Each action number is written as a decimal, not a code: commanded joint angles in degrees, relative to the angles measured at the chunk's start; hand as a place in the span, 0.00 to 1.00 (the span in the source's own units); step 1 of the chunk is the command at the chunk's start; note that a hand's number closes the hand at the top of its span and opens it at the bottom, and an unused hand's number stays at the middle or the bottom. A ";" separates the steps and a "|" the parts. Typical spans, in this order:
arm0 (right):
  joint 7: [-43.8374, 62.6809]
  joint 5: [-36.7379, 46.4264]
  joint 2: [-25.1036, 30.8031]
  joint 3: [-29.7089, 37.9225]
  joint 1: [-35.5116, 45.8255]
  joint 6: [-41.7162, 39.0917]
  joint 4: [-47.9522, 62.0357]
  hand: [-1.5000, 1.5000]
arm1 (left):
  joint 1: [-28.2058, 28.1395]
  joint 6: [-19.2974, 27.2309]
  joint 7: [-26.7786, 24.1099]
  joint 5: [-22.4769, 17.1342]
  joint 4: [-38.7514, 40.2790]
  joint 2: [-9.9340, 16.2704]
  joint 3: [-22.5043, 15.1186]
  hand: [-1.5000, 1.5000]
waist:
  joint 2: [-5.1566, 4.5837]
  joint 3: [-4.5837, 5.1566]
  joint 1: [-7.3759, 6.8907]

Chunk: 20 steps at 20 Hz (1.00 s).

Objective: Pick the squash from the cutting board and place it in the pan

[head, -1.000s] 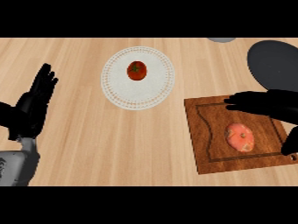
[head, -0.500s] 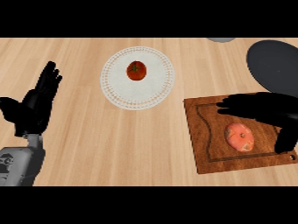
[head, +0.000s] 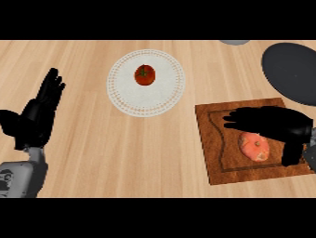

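The orange squash (head: pixel 254 146) lies on the brown wooden cutting board (head: pixel 213 142) at the lower right. My right hand (head: pixel 274 123) hovers over it, palm down, with its fingers stretched left above the squash's upper edge and its thumb hanging down along the squash's right side. The fingers are not closed round the squash. The dark grey pan (head: pixel 299 73) sits at the upper right, beyond the board. My left hand (head: pixel 34 118) rests open at the left edge, fingers up.
A white plate (head: pixel 125 95) with a red tomato (head: pixel 144 75) stands at centre, left of the board. A small grey object (head: pixel 235 42) peeks in at the top edge. The wooden counter (head: pixel 120 153) extends around everything.
My right hand has slid left and down over the board, now covering the squash's upper part with its thumb lowered beside it. The left hand has drifted slightly.
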<state>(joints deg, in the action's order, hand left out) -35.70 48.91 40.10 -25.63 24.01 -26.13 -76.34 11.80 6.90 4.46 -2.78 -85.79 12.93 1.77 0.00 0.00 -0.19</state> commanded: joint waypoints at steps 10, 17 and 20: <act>-2.16 9.59 -4.48 1.55 -0.02 -4.96 1.77 0.00 | -0.04 -3.46 -1.15 -0.50 2.28 0.03 3.03 0.50 | 0.03 0.02 0.11; -10.18 13.61 -6.55 -2.04 -1.49 5.95 7.06 1.00 | -1.04 -4.24 2.77 -0.51 -3.79 1.35 3.16 0.50 | 0.04 -0.02 -0.24; -11.43 13.18 -5.58 -0.36 -1.64 3.12 4.31 1.00 | 1.44 -0.44 -0.54 2.70 2.40 -2.52 1.87 0.50 | 0.04 0.01 0.30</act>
<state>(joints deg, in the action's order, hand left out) -44.41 61.14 34.29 -26.43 23.74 -19.63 -69.16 12.52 4.20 3.86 -2.25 -84.14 12.37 4.67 0.21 0.22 -0.29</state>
